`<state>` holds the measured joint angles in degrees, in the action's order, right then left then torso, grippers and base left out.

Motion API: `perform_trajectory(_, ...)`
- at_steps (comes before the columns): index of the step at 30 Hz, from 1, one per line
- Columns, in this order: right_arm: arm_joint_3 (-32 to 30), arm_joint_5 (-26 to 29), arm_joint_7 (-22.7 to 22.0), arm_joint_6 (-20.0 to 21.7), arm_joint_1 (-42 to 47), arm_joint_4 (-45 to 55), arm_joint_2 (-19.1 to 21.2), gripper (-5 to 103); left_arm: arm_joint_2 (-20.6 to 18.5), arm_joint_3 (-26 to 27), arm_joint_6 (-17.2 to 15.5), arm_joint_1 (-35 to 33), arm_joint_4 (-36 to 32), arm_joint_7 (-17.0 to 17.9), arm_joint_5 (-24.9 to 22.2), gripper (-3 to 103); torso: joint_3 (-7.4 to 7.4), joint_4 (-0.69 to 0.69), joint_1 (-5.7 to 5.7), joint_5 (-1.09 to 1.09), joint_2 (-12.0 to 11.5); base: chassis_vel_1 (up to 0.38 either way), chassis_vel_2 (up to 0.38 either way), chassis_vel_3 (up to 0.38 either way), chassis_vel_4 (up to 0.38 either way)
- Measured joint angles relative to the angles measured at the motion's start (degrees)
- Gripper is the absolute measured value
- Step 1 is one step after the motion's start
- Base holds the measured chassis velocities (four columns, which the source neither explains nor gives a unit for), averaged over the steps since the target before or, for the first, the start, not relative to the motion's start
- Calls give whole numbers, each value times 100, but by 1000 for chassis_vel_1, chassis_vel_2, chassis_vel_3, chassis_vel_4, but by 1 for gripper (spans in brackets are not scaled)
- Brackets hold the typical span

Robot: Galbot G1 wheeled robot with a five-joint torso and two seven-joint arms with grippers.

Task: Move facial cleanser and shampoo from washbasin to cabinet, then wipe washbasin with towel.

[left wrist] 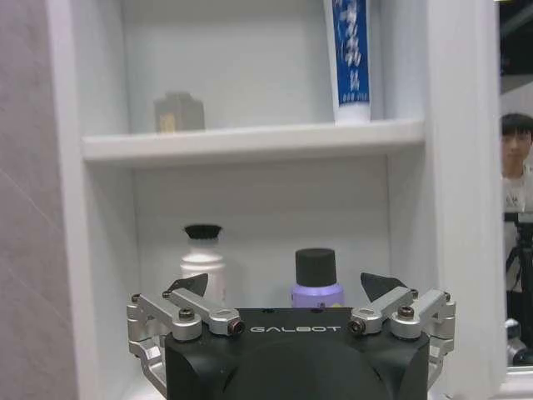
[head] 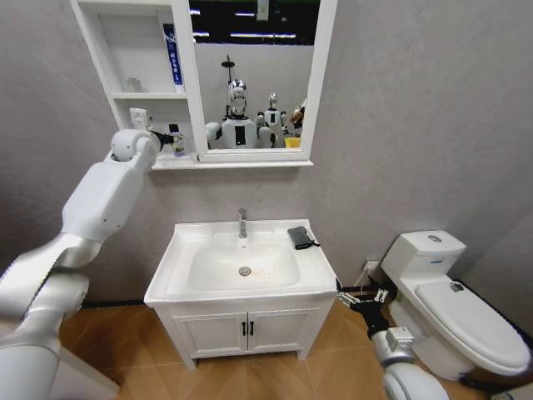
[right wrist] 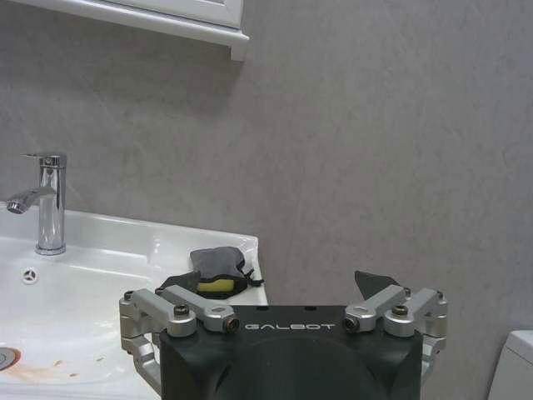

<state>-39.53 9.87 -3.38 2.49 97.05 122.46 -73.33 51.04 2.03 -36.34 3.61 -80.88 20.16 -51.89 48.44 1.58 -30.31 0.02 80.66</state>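
From the head camera, the left arm reaches up to the lowest shelf of the cabinet (head: 141, 50), and its own wrist housing hides the left gripper (head: 162, 140), so the fingers cannot be judged here; a small bottle (head: 176, 142) stands just past it on that shelf, partly covered. The washbasin (head: 179, 250) sits below with its chrome tap (head: 242, 222) at the back rim, and the dark towel (head: 301, 237) lies on the back right corner, near the wall. The right gripper (head: 354, 296) hangs low beside the basin's front right corner, between it and the toilet (head: 454, 292), fingers spread. In the left wrist view the left gripper (left wrist: 291, 287) is wide open and empty, facing the bottom shelf, where a white bottle with a black cap (left wrist: 203, 258) and a purple bottle with a black cap (left wrist: 316, 275) stand apart, their lower halves hidden behind the gripper body; on the shelf above, a blue-and-white tube (left wrist: 350, 58) is cut off at the top and a small blurred box (left wrist: 178, 112) stands further in. In the right wrist view the right gripper (right wrist: 283, 287) is open with nothing between its fingers; beyond it the towel (right wrist: 212, 271) lies by the basin's edge (right wrist: 250, 250), a yellow patch showing on it, with bare wall behind.
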Motion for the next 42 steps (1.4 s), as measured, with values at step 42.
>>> perform_trajectory(42,-121,230,-267,-24,-255,-343,-12,100,2324,5829,1997,-11409,-6198,-2130,1399,100,1,2,-1,1,0,0,0,0,0)
